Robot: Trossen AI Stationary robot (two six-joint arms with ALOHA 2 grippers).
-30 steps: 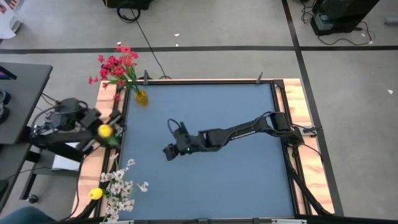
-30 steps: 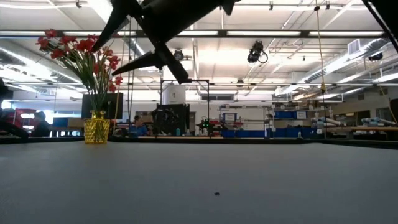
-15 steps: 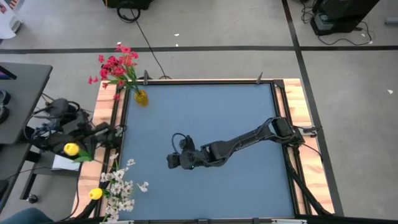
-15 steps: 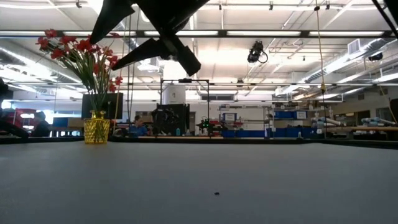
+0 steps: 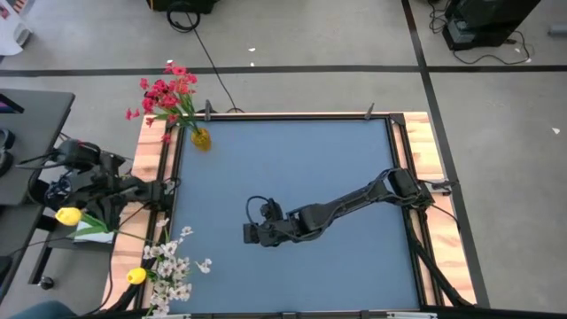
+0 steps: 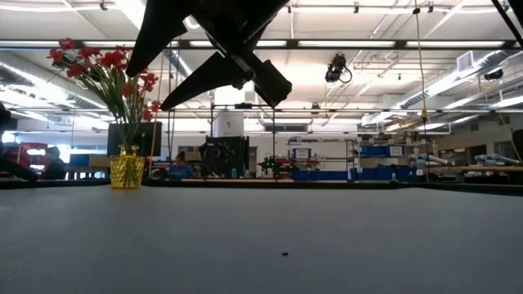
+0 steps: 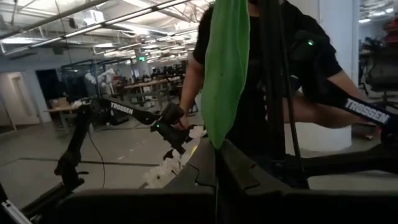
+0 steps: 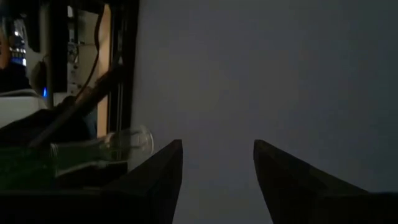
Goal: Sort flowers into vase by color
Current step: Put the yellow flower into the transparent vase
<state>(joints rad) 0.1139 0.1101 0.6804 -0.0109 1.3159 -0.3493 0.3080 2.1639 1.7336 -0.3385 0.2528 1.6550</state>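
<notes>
The yellow tulip (image 5: 67, 215) is off the table, past its left edge, held by its green stem (image 7: 225, 68) in my left gripper (image 5: 106, 199), which is closed tight on it. The red flowers (image 5: 165, 94) stand in the gold vase (image 5: 201, 139) at the far left corner. White sprays (image 5: 174, 266) and a second yellow tulip (image 5: 135, 276) stand in a clear vase at the near left edge. My right gripper (image 5: 252, 233) hangs over the blue table (image 5: 337, 159), fingers apart, empty.

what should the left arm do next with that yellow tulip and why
Probably swing it back in over the table edge toward the vase that already holds a yellow tulip among the white sprays. The left tool is shut on the yellow tulip's stem, with the head hanging out past the table's left side, away from any vase. The right tool waits open mid-table.
</notes>
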